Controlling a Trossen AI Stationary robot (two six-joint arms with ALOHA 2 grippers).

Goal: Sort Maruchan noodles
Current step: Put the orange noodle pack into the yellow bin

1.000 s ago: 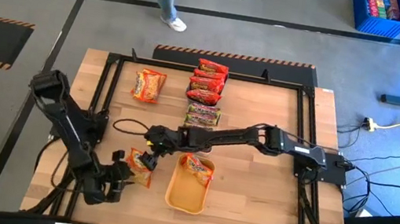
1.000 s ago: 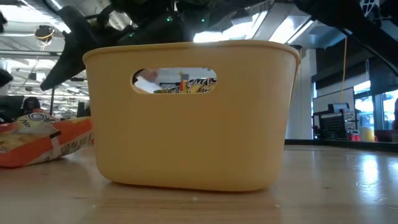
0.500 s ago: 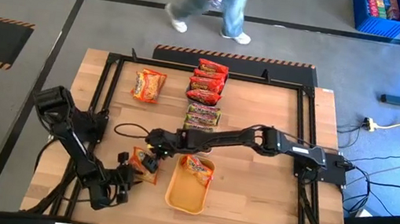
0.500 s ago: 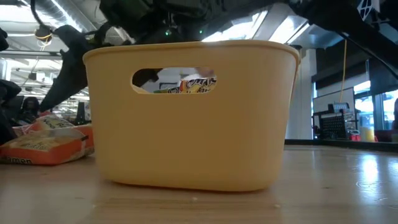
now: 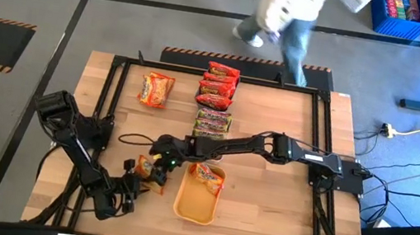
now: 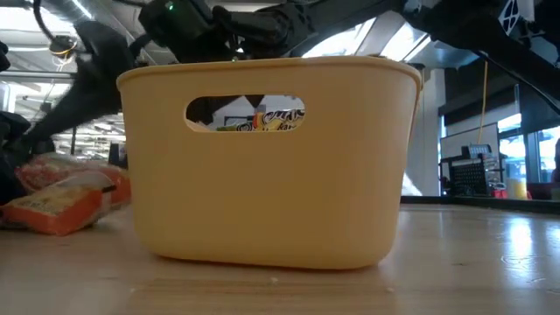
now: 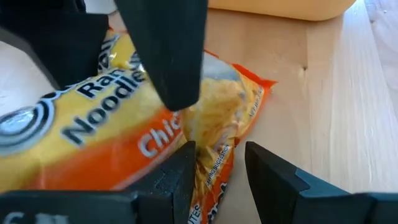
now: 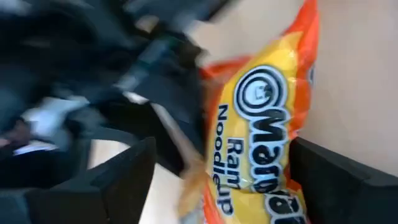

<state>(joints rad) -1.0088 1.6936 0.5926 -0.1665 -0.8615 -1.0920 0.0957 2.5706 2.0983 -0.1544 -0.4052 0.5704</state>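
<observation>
An orange-yellow noodle packet [image 5: 151,172] lies on the wood just left of the orange-yellow tray [image 5: 180,205]. My left gripper [image 5: 133,185] is at its near-left edge and part open. My right gripper [image 5: 163,161] reaches in from the right and hangs open over the packet [image 8: 261,137], one finger on either side. A second packet [image 5: 207,175] lies inside the tray. Another orange packet [image 5: 156,89], four red ones [image 5: 217,85] and several green-and-red ones [image 5: 212,120] lie on the far half of the table. My left gripper has its part-open fingers at the orange-yellow packet's sealed edge near a corner [image 7: 214,177], not pinching it, coming nearly level from the table's near-left side. The rest of the packet lies on the table and stretches away from the fingers.
The tray [image 6: 262,166] stands close on the packet's right, near the table's near edge. A black frame [image 5: 112,103] runs around the work area. A person [image 5: 292,13] walks on the floor beyond the far edge. Bare wood lies right of the tray.
My left gripper has pushed a little toward the table's right with the packet, whose free end tipped up and then settled lower. My right gripper has edged down toward the packet. The person has walked rightward past the far edge.
</observation>
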